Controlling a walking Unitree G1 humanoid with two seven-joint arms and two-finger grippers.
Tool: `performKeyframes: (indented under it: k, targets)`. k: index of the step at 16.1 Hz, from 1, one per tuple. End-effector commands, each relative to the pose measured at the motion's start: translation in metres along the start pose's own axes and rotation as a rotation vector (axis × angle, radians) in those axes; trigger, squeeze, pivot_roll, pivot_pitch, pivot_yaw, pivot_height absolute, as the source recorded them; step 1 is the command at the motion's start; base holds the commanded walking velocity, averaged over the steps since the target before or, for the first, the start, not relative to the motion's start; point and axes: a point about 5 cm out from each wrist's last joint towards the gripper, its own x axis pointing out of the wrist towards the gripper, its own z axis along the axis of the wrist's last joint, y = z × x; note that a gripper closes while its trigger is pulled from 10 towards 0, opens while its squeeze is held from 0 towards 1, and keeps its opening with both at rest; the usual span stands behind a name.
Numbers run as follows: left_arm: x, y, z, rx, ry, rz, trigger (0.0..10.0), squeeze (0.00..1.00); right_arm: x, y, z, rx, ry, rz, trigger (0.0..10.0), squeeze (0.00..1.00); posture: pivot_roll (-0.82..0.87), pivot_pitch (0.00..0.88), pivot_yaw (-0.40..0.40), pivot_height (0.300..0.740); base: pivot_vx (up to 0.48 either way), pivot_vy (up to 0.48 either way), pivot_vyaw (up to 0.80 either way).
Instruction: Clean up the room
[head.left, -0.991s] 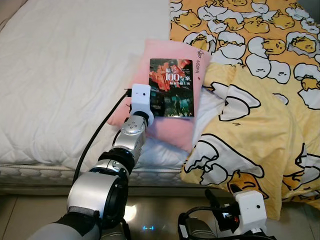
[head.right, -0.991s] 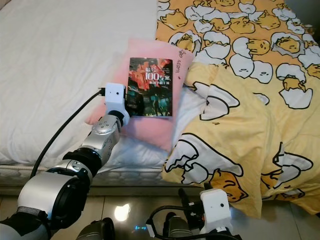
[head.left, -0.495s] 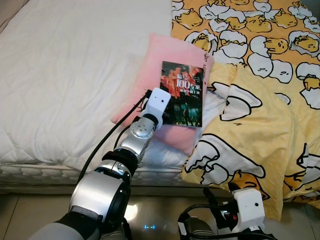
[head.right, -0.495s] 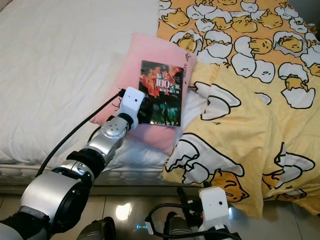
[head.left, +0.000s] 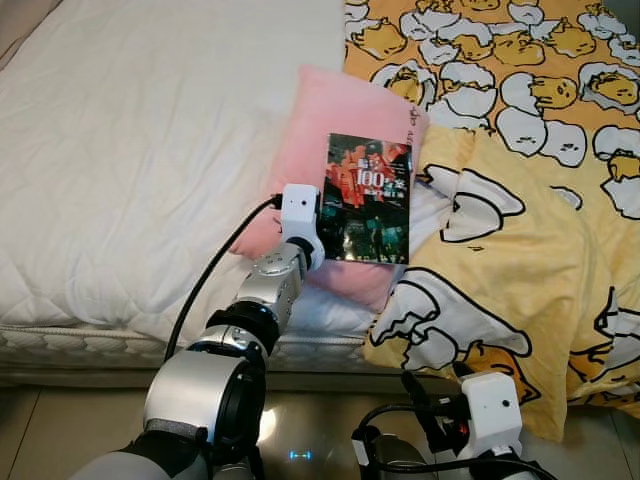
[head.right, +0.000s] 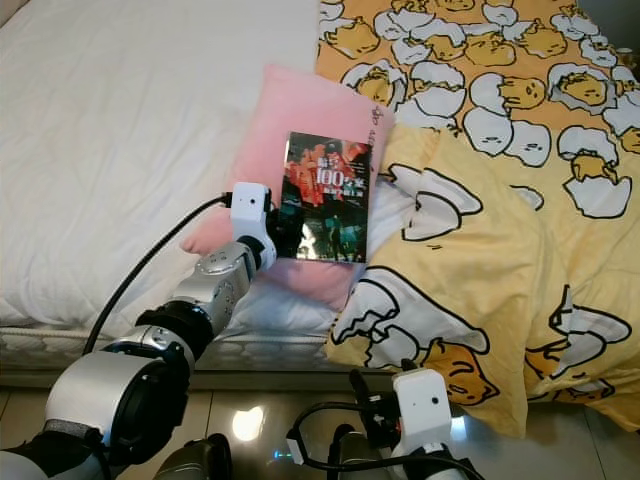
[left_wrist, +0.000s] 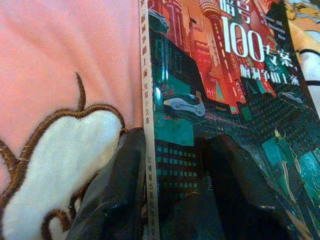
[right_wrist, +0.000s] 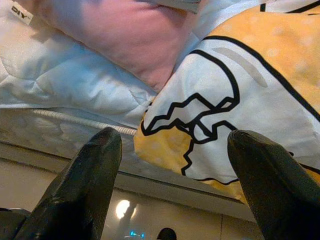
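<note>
A thin book with a dark red and green city cover (head.left: 368, 198) lies on a soft pink pillow (head.left: 325, 120) near the front edge of the white bed (head.left: 140, 150). The left gripper (left_wrist: 172, 195) is at the book's near corner. Its jaws are a little apart, with one black finger (left_wrist: 117, 192) on the pillow side of the spine and the other on the cover. A yellow blanket with cartoon eggs (head.left: 520, 200) lies just beside the pillow. The right gripper (right_wrist: 175, 170) hangs low by the bed's front edge, jaws wide open, holding nothing.
</note>
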Motion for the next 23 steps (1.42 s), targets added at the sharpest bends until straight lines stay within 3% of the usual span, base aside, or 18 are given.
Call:
performKeyframes:
  k: [1, 3, 6, 9, 10, 13, 16, 19, 21, 23]
  targets:
    - [-0.005, -0.007, -0.03, -0.033, 0.117, -0.033, 0.0, 0.0, -0.001, -0.004, -0.003, -0.003, 0.022, -0.016, 10.0, 0.0, -0.23, 0.216, -0.022, 0.74, 0.0, 0.0, 0.0]
    - [-0.004, -0.008, -0.026, -0.029, 0.098, -0.054, 0.0, 0.0, 0.001, -0.006, -0.004, -0.004, 0.021, -0.018, 10.0, 0.0, -0.23, 0.212, -0.023, 0.74, 0.0, 0.0, 0.0]
    - [-0.004, -0.015, -0.033, -0.03, 0.153, -0.129, 0.0, 0.0, 0.003, -0.006, -0.002, -0.002, 0.013, -0.016, 10.0, 0.0, -0.22, 0.215, -0.025, 0.74, 0.0, 0.0, 0.0]
    - [-0.003, -0.014, -0.027, -0.067, 0.124, -0.122, 0.0, 0.0, 0.007, -0.008, -0.002, -0.007, 0.007, -0.017, 10.0, 0.0, -0.22, 0.204, -0.022, 0.74, 0.0, 0.0, 0.0]
    - [-0.002, -0.014, -0.022, -0.091, 0.098, -0.122, 0.0, 0.0, 0.01, -0.01, -0.001, -0.007, 0.002, -0.023, 10.0, 0.0, -0.22, 0.197, -0.017, 0.74, 0.0, 0.0, 0.0]
    - [0.002, -0.007, 0.007, -0.29, -0.049, -0.114, 0.0, 0.0, 0.023, -0.012, 0.002, -0.007, -0.02, -0.027, 10.0, 0.0, -0.2, 0.162, -0.004, 0.74, 0.0, 0.0, 0.0]
    - [0.004, 0.001, 0.037, -0.366, -0.163, -0.109, 0.0, 0.0, 0.041, -0.019, 0.009, -0.014, -0.064, -0.037, 10.0, 0.0, -0.16, 0.084, 0.019, 0.74, 0.0, 0.0, 0.0]
    - [0.002, 0.014, 0.058, -0.323, -0.244, -0.071, 0.0, 0.0, 0.065, -0.025, 0.019, -0.021, -0.113, -0.048, 10.0, 0.0, -0.14, 0.018, 0.039, 0.74, 0.0, 0.0, 0.0]
    - [-0.002, 0.024, 0.069, -0.186, -0.291, -0.045, 0.0, 0.0, 0.076, -0.029, 0.029, -0.034, -0.155, -0.056, 10.0, 0.0, -0.13, 0.0, 0.054, 0.74, 0.0, 0.0, 0.0]
    - [-0.012, 0.024, 0.085, -0.033, -0.411, -0.131, 0.0, 0.0, 0.086, -0.047, 0.044, -0.041, -0.217, -0.116, 10.0, 0.0, -0.1, 0.0, 0.073, 0.74, 0.0, 0.0, 0.0]
